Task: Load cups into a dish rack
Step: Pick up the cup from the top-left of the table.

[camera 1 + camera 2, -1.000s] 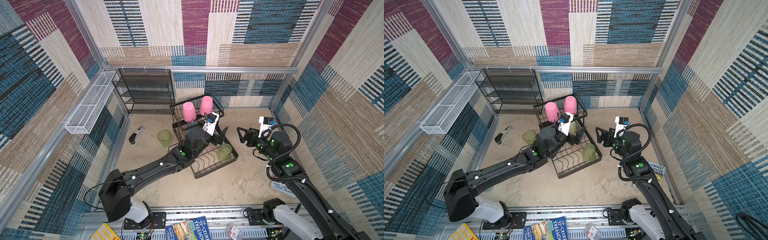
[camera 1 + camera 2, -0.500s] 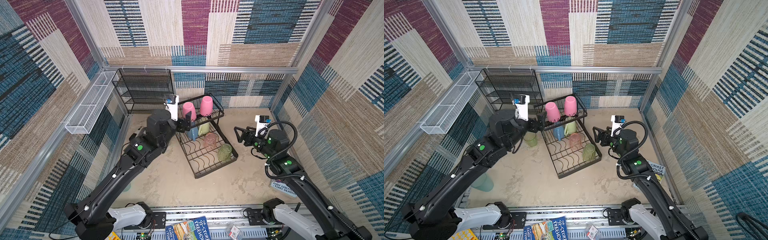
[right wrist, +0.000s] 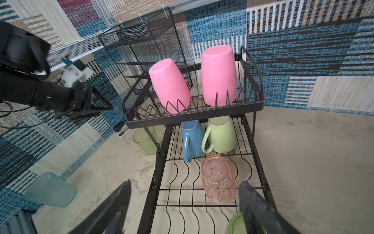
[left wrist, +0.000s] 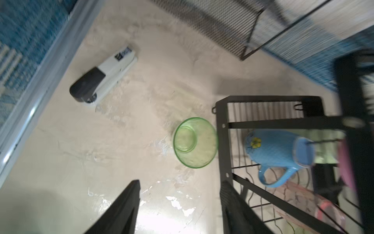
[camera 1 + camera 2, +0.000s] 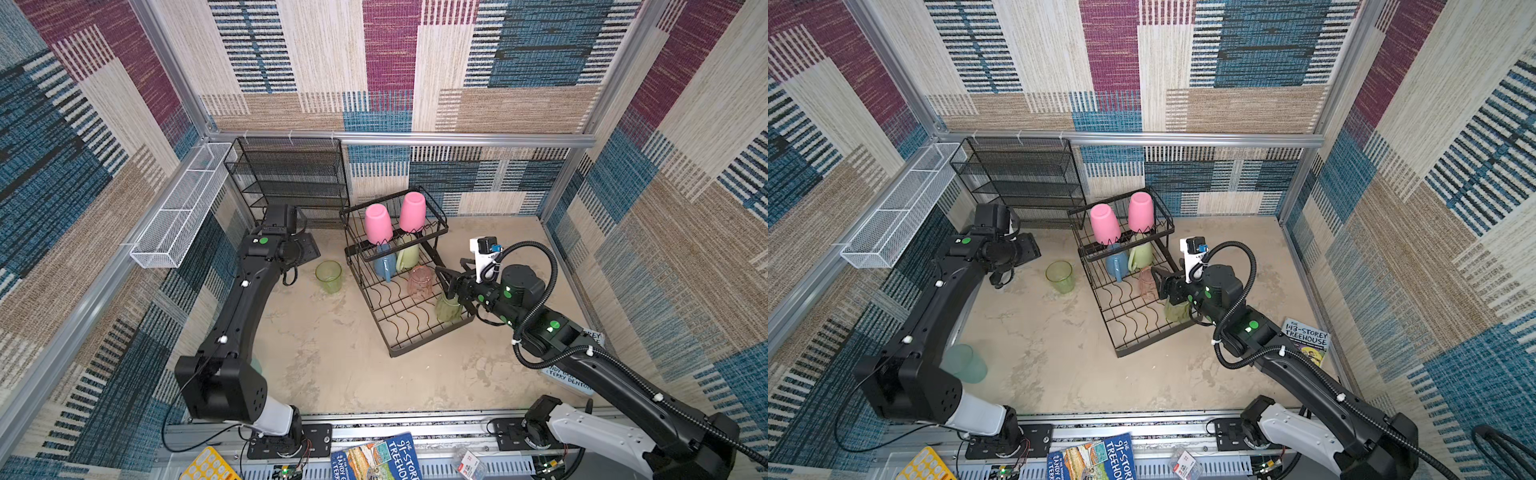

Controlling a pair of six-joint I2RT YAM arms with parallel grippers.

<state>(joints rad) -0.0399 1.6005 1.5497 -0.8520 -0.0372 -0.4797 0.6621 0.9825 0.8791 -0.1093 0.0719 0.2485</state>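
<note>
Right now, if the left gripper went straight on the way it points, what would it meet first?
Probably the clear-green cup standing on the table beside the dish rack; it lies ahead between the fingers, though depth is unclear.

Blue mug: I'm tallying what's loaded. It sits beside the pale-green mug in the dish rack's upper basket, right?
No: the blue mug sits beside the pale-green mug in the lower tray of the dish rack, as the right wrist view shows.
</note>
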